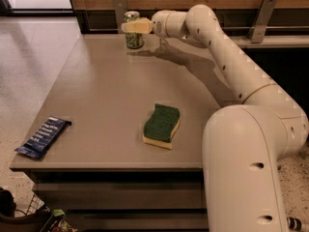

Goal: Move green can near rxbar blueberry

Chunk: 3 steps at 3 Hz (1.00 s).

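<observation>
The green can [133, 38] stands upright at the far edge of the grey table [106, 100], left of centre. My gripper [130, 26] reaches in from the right at the can's upper part; its pale fingers [136, 26] lie across the front of the can's top. The rxbar blueberry [43, 136], a dark blue wrapper with white text, lies flat at the table's near left corner, far from the can.
A green-topped yellow sponge [162, 125] lies near the table's front, right of centre. My white arm [231, 81] spans the table's right side. A wooden wall with metal brackets [261, 17] runs behind the table. Tiled floor lies to the left.
</observation>
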Tool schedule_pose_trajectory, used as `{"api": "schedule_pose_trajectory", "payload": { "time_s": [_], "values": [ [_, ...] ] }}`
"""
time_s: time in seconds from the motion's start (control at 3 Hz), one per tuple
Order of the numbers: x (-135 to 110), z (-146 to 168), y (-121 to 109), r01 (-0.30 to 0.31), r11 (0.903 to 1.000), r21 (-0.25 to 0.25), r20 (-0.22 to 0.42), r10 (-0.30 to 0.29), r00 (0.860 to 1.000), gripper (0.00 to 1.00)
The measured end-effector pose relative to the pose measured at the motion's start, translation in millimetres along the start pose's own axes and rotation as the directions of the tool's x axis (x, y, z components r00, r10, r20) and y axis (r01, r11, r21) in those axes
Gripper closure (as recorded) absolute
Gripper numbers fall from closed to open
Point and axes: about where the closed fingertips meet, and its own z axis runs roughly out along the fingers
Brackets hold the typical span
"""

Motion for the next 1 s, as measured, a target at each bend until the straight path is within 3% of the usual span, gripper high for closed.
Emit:
{"api": "schedule_pose_trajectory", "payload": {
  "time_s": [0.33,1.0],
  "values": [
    [11.1,10.9,8.6,0.011,0.9997,-0.021,-0.022,-0.012,1.0,0.25],
    [13.6,16.8,13.3,0.008,0.9995,-0.03,-0.024,-0.008,1.0,0.87]
  ]
}}
